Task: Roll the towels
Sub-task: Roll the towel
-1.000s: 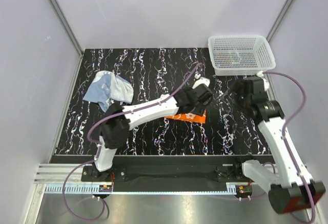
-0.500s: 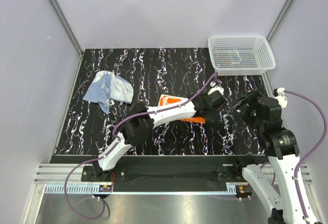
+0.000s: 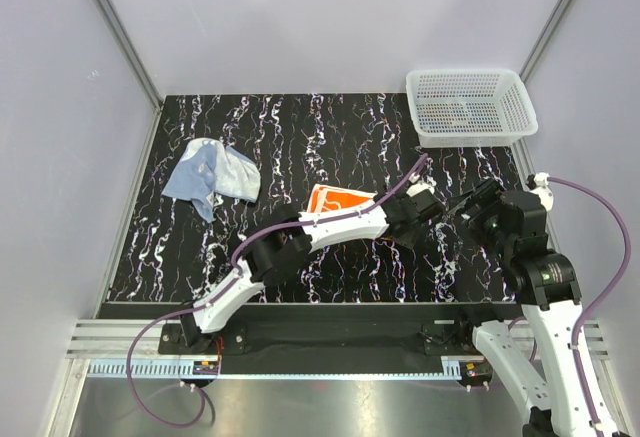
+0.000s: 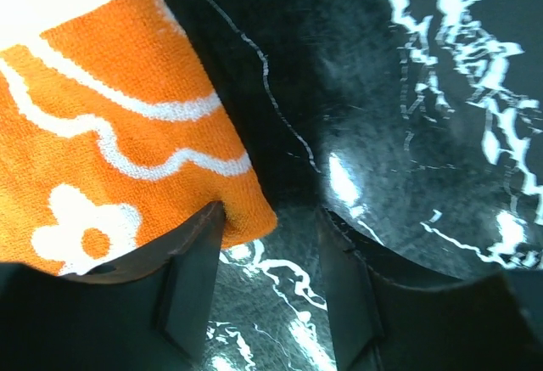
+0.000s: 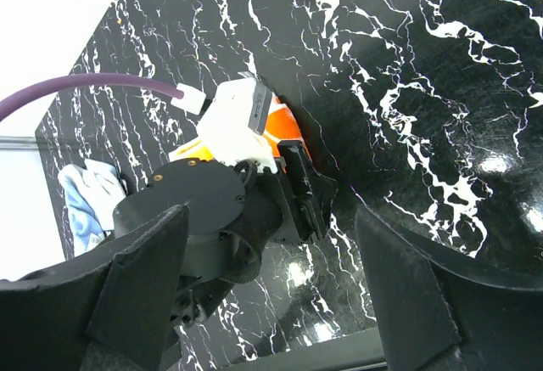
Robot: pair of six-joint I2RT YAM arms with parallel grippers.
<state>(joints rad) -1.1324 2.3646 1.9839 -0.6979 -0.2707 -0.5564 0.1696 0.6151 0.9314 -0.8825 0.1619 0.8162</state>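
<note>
The orange towel (image 3: 335, 200) with its white print lies flat mid-table, mostly hidden under my left arm. In the left wrist view its corner (image 4: 110, 133) rests against the tip of the left finger (image 4: 191, 286). My left gripper (image 4: 267, 282) is low over the table with a gap between its jaws, and bare marble shows there. From above, the left gripper (image 3: 425, 219) sits at the towel's right end. The pale blue-grey towel (image 3: 212, 172) lies crumpled at the far left. My right gripper (image 3: 470, 205) hovers wide open, just right of the left one, holding nothing.
A white mesh basket (image 3: 470, 107) stands at the back right corner. The black marbled tabletop (image 3: 300, 127) is walled on three sides. In the right wrist view, the left arm's wrist (image 5: 195, 210) fills the space between the right fingers (image 5: 140, 286).
The left arm has stretched further right along the orange towel and its jaws have narrowed. The right gripper has barely moved and is still near the basket.
</note>
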